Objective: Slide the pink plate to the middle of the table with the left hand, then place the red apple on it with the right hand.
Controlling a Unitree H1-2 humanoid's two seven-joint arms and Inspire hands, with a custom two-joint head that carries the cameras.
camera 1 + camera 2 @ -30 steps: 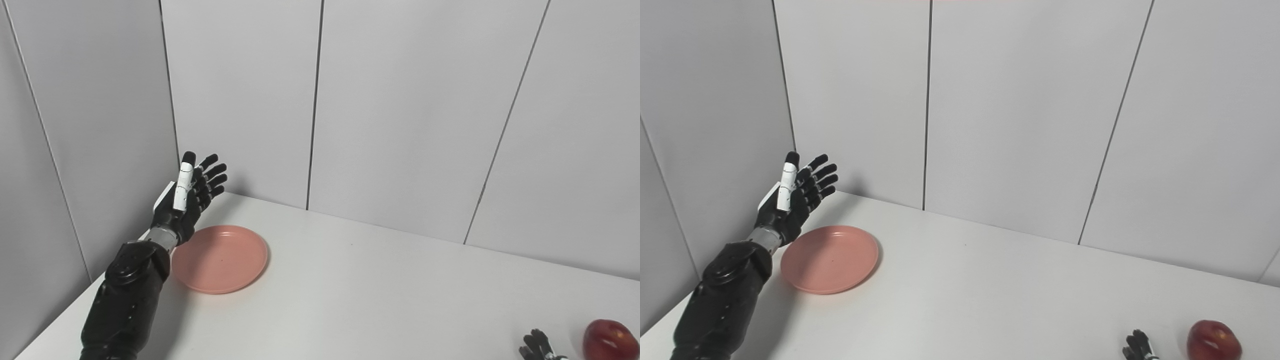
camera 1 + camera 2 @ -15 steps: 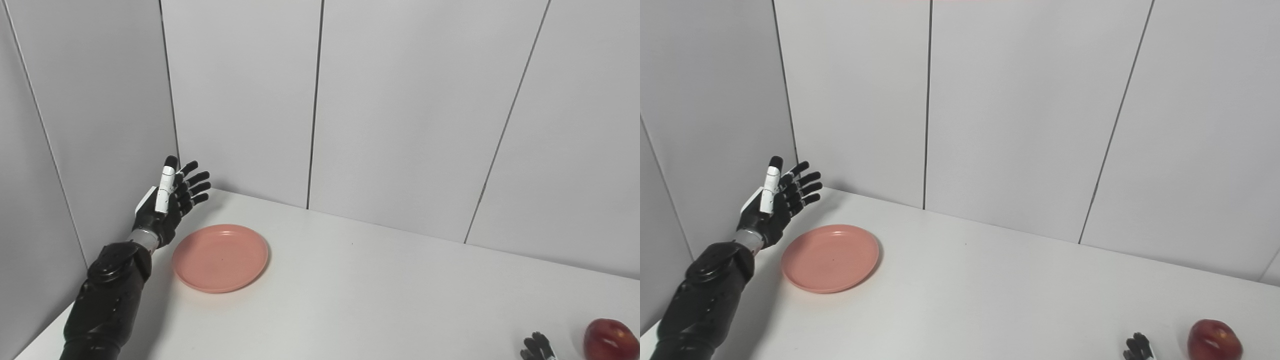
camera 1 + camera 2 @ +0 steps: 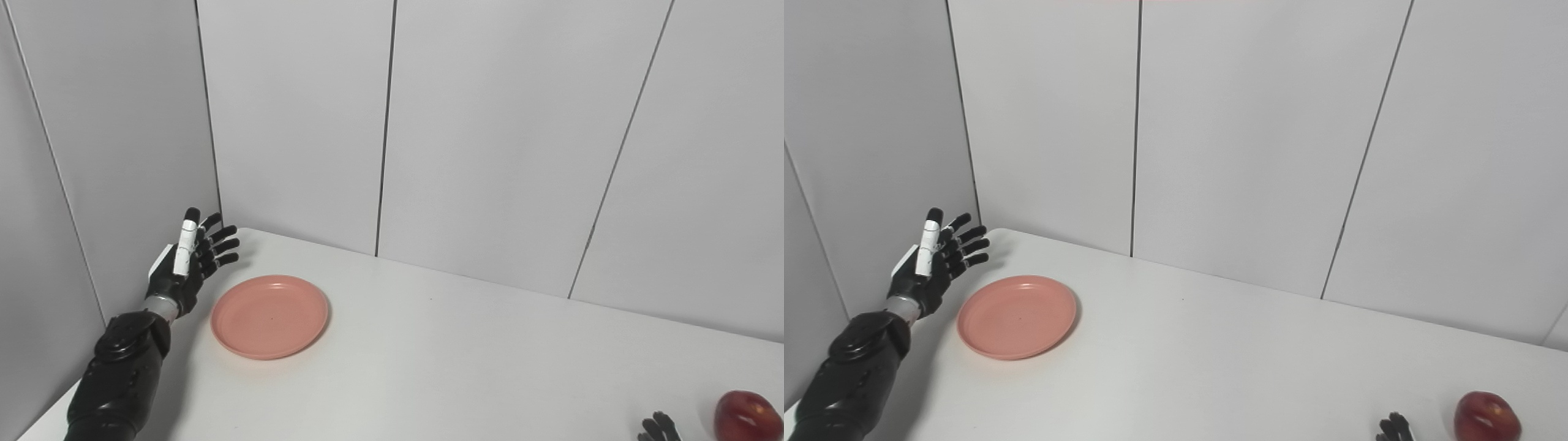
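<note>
A pink plate [image 3: 269,315] lies flat at the far left of the white table [image 3: 465,355]. My left hand [image 3: 187,263] is open with fingers spread, just left of the plate and apart from it, close to the left wall. A red apple [image 3: 746,416] sits at the table's front right corner. Only the fingertips of my right hand [image 3: 658,427] show at the bottom edge, left of the apple and not touching it. The apple also shows in the right eye view [image 3: 1486,414].
Grey wall panels [image 3: 490,135] close the table at the back and on the left. The left wall [image 3: 104,153] stands right beside my left hand. The table's left edge runs down under my left forearm [image 3: 119,373].
My left hand has moved left and down, from above the plate's left rim to beside it near the wall. The plate and apple have not moved. My right hand sank slightly.
</note>
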